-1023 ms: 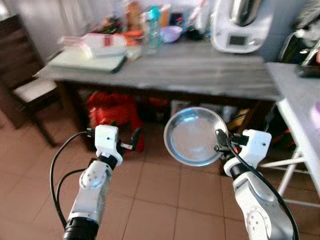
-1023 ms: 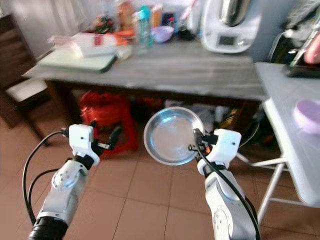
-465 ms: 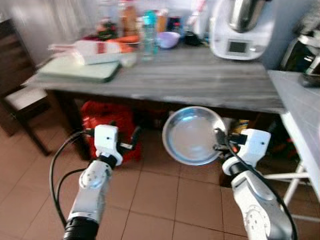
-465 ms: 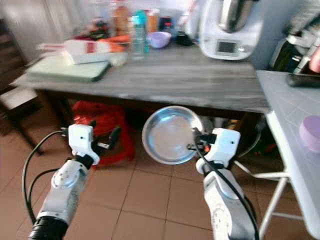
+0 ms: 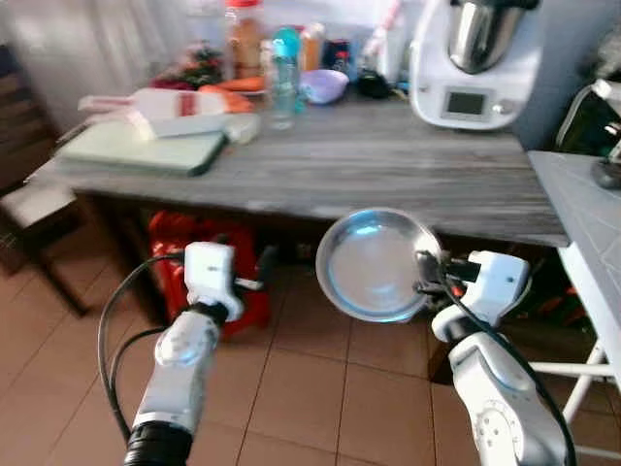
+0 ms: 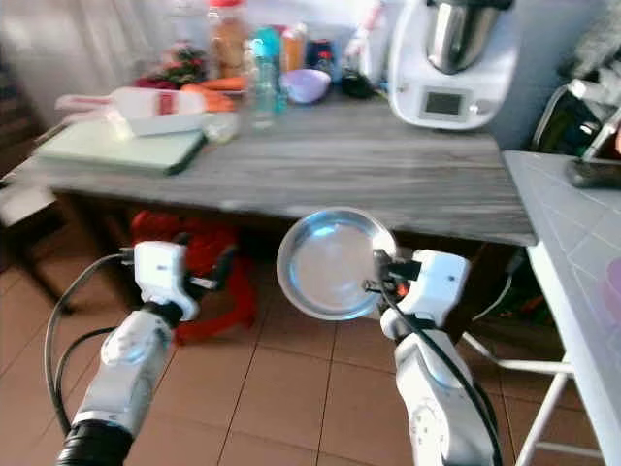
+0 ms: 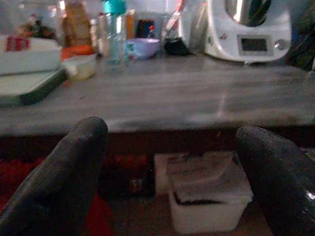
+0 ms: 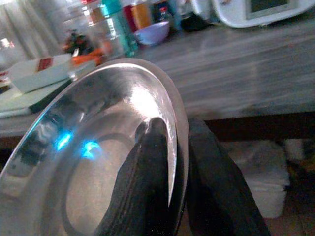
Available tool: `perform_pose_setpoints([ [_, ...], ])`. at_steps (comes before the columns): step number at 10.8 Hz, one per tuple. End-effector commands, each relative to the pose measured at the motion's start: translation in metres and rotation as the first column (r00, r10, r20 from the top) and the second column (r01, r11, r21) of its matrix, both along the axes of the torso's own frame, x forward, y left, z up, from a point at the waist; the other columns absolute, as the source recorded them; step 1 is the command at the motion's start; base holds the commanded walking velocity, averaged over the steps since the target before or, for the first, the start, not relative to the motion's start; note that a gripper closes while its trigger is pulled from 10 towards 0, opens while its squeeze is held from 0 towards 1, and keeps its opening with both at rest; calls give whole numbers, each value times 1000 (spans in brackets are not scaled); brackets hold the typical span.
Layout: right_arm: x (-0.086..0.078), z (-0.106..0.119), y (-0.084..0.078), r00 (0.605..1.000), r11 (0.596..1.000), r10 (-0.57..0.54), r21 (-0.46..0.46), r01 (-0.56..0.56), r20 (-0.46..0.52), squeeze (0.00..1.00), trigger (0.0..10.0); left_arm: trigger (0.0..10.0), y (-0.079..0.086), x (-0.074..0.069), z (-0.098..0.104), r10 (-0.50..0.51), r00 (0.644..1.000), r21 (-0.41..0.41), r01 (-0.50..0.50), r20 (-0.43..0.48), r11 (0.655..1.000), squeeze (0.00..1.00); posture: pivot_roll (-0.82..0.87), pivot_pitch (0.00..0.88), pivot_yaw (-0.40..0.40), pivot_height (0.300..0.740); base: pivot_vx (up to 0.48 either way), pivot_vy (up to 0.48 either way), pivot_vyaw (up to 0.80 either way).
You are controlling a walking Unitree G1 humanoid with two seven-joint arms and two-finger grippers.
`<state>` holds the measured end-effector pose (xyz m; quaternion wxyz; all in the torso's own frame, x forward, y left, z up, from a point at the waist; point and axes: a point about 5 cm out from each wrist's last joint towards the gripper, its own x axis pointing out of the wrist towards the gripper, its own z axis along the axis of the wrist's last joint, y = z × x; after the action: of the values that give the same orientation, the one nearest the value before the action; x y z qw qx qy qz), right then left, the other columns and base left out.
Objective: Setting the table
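**Carrying the plate to the table**

From the head, we see our right gripper pinching the rim of a steel plate, held up on edge before us, just short of the grey table. We judge it is carried so to keep it clear of the table edge until we can set it down on the bare stretch of top. The left gripper hangs empty at the same height.

The left wrist view shows its two fingers spread wide, released, with the table ahead and a white tub on the floor beneath.

The right wrist view shows the fingers clamped on either face of the plate's rim, one inside the bowl, one behind.
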<state>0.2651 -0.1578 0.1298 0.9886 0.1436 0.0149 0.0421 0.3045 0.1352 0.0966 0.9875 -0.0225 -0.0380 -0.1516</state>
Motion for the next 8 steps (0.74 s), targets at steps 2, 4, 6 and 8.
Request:
perform_pose_setpoints([
  [2, 0, 3, -9, 999, 999, -33, -12, 34, 14, 0, 10000, 10000, -10, 0, 1, -32, 999, -6, 32, 1, 999, 0, 4, 0, 15, 740, 362, 0, 0],
  [4, 1, 4, -7, 999, 999, -32, -22, 32, 20, 0, 10000, 10000, -11, 1, 1, -33, 999, -6, 33, 0, 999, 0, 4, 0, 15, 740, 360, 0, 0],
  [6, 1, 4, -8, 999, 999, -34, -25, 35, 21, 0, 10000, 10000, -11, 1, 1, -33, 999, -5, 33, -1, 999, 0, 1, 0, 16, 740, 366, 0, 0],
  [8, 1, 4, -9, 999, 999, -36, -25, 36, 21, 0, 10000, 10000, -11, 1, 2, -33, 999, -6, 33, -1, 999, 0, 2, 0, 15, 740, 360, 0, 0],
])
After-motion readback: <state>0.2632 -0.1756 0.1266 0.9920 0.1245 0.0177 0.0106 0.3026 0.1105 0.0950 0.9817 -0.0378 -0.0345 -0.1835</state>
